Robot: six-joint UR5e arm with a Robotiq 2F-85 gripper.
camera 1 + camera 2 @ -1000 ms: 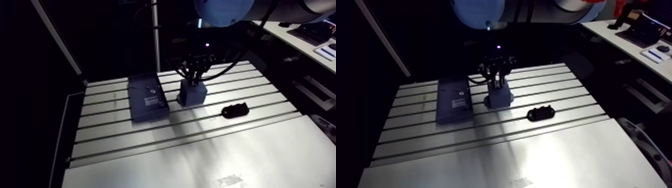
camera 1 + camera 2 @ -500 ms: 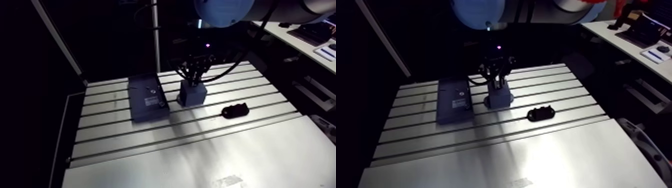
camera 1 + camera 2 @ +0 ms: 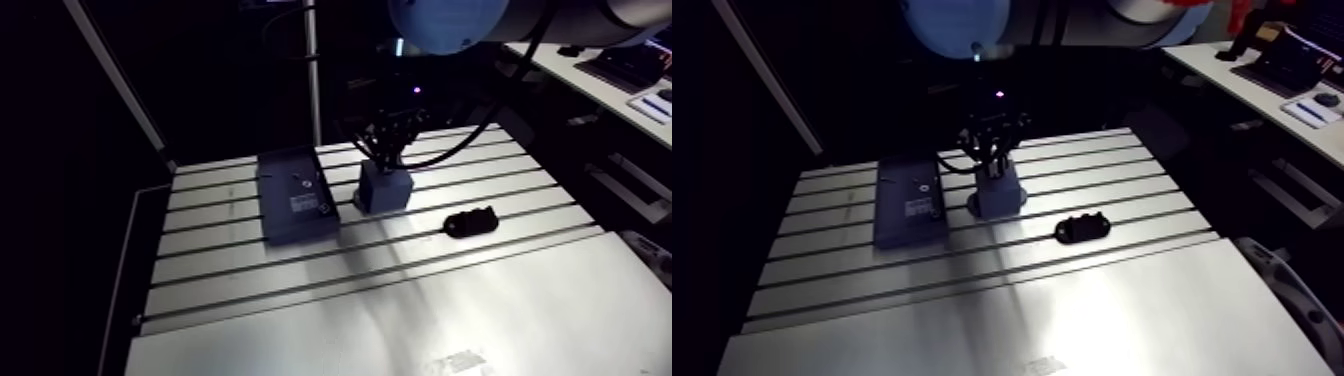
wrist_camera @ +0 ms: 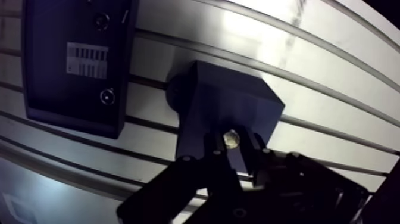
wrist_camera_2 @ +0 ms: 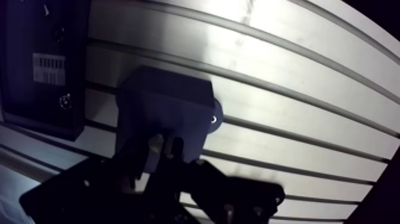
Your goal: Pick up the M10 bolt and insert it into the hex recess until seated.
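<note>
Your gripper (image 4: 233, 143) hung directly over the dark blue-grey block (image 4: 226, 101) near the middle of the slotted aluminium table (image 4: 333, 89), its two fingers (image 4: 213, 152) clenched on the M10 bolt (image 4: 231, 139). In the wrist view you could see only the bolt's pale metal end, caught between the fingertips and sitting over the block's top face, close to the edge nearest the gripper. The hex recess itself was hidden under the bolt and the fingers, so you could not tell how far the bolt had gone in, or whether it had seated.

The block stood square across the table's slots, with a round dark boss (image 5: 215, 116) projecting from one side. Beside it, apart and not touching, lay a flat dark box (image 4: 71, 59) bearing a white printed label (image 4: 87, 58) and a small round fitting (image 4: 107, 96) near its corner — the box sat beside the gripper, not under it.

In the arm view the wrist came down from the top edge onto the block, and the fingers there were too small and dark to read. On the block's far side from the box, and somewhat nearer the camera, a small black object (image 3: 470, 221) rested alone on the table, well clear of both the block and the gripper; its shape was too dim to make out. A bright patch of light fell across the bare plate in the foreground.
</note>
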